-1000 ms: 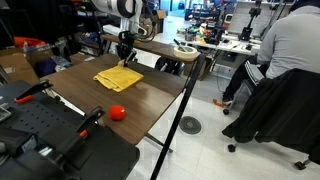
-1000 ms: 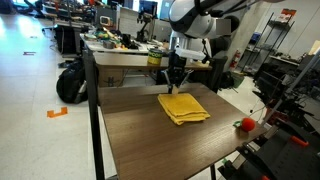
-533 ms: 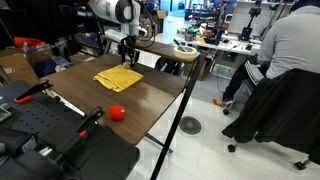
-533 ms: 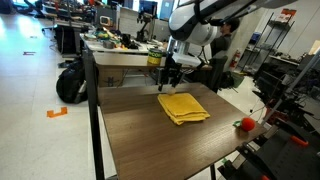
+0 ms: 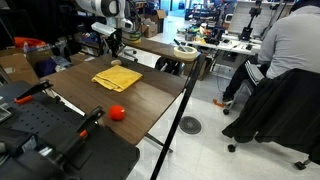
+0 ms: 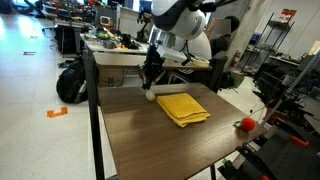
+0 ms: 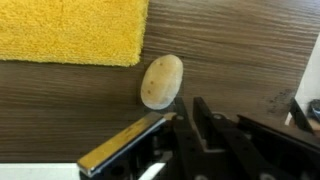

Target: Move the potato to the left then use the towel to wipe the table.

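The fingers (image 7: 204, 118) are nearly closed, empty. The potato (image 7: 161, 81) lies free on the table (image 7: 240, 40) just past their tips, close beside the towel (image 7: 70, 30) corner. Brushed by those tips or a dragged towel edge, the smooth oval would likely roll sideways. Its long axis runs roughly away from the fingertips, slightly slanted.

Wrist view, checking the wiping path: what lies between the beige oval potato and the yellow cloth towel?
Nothing: only a narrow bare strip of dark wood-grain table separates the beige oval potato from the yellow cloth towel in the wrist view.
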{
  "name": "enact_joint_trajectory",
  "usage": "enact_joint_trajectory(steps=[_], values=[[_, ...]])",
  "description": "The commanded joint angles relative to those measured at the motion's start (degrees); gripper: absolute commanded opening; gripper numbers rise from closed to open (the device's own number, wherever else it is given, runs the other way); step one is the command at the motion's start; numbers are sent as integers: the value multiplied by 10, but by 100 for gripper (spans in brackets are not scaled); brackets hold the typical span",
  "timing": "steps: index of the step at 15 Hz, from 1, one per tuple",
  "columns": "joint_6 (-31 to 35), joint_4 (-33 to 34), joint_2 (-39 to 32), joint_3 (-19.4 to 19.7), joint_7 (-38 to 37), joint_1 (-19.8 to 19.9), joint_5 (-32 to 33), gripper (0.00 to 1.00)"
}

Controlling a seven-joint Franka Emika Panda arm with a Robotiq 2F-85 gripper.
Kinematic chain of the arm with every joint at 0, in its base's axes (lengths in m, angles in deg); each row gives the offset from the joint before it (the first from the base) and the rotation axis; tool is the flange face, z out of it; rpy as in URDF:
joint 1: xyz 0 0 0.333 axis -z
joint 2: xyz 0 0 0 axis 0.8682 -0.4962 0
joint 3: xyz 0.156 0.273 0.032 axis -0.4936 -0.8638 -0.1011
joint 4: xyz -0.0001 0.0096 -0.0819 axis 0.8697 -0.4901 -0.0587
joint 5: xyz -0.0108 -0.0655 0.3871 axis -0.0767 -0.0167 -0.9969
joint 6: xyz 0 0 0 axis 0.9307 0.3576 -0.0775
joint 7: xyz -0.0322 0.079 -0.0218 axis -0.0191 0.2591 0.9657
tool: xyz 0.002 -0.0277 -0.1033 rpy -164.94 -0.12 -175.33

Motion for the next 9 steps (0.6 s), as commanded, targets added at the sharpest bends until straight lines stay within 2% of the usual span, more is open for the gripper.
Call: enact_joint_trajectory(steps=[1,3,4,5,6,8,9], values=[[6,9,-3,-13,33,3,-4,0],[7,-5,9,-18,45,4,-1,0],[-46,1,12,-13,40,1,-1,26],[-74,-6,19,-10,38,1,2,28],[-33,8,0,-8,29,-2,-1,9],[-59,8,2,-8,30,-2,-1,24],[-62,8,2,-8,30,-2,-1,28]])
